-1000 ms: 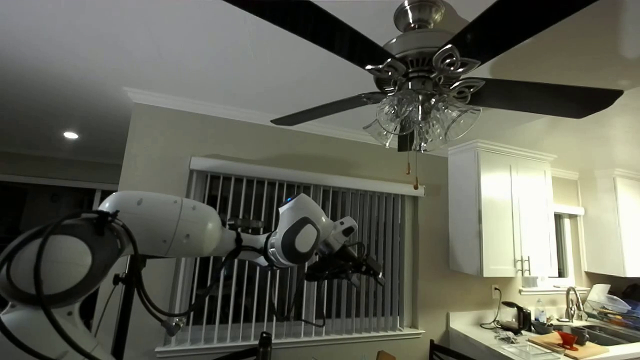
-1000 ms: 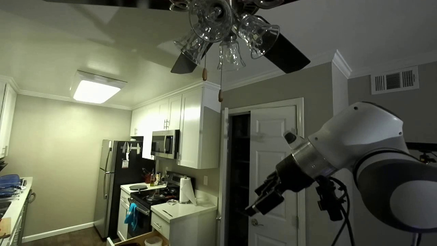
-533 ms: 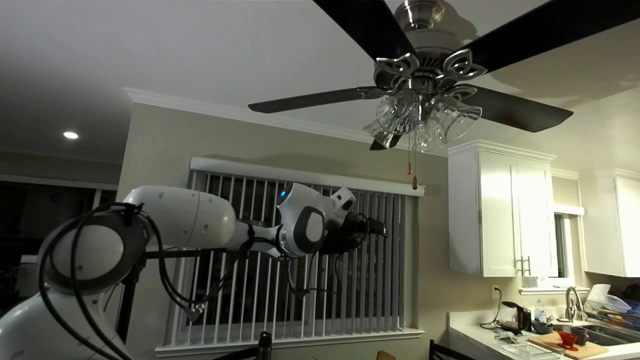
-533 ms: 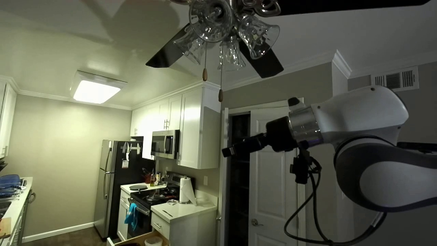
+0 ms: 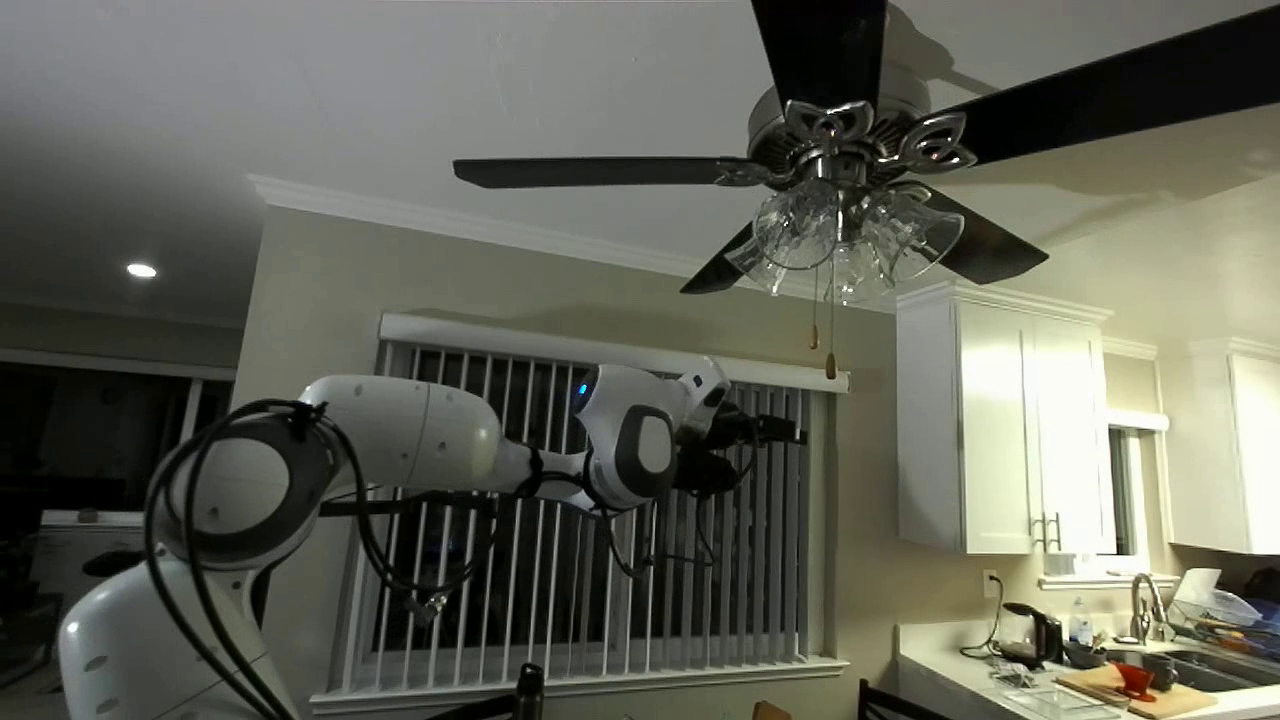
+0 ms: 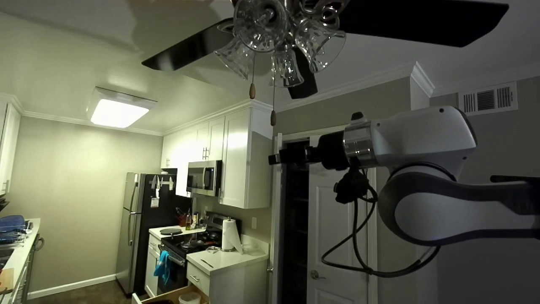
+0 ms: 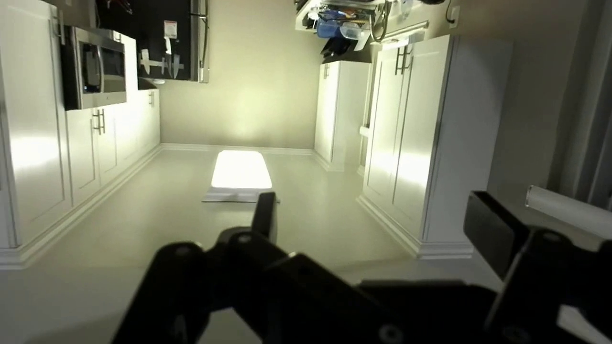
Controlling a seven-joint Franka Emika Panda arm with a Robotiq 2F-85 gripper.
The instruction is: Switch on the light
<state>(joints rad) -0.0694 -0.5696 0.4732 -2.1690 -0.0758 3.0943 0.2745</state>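
Note:
The light (image 5: 858, 235) is a cluster of clear, unlit glass shades under the dark-bladed ceiling fan; it also shows in an exterior view (image 6: 261, 31). Two thin pull chains with wooden ends hang from it: the longer one's wooden end (image 5: 831, 366) also shows in an exterior view (image 6: 273, 118), and the shorter one's end (image 6: 252, 91) hangs higher. My gripper (image 5: 800, 431) appears lower than both ends in both exterior views (image 6: 272, 159), held about level. In the wrist view the gripper (image 7: 377, 224) is open with nothing between its fingers. The chains are out of the wrist view.
Fan blades (image 5: 600, 172) sweep around the light. A lit kitchen ceiling panel (image 6: 119, 113) and white cabinets (image 6: 236, 156) stand beyond. The wrist picture is upside down, with kitchen cabinets (image 7: 406, 143) at both sides. A window with vertical blinds (image 5: 600, 560) is behind the arm.
My gripper has swung up from pointing downward to about level, and has risen and moved toward the chains. The fan blades have turned. The chains sway slightly.

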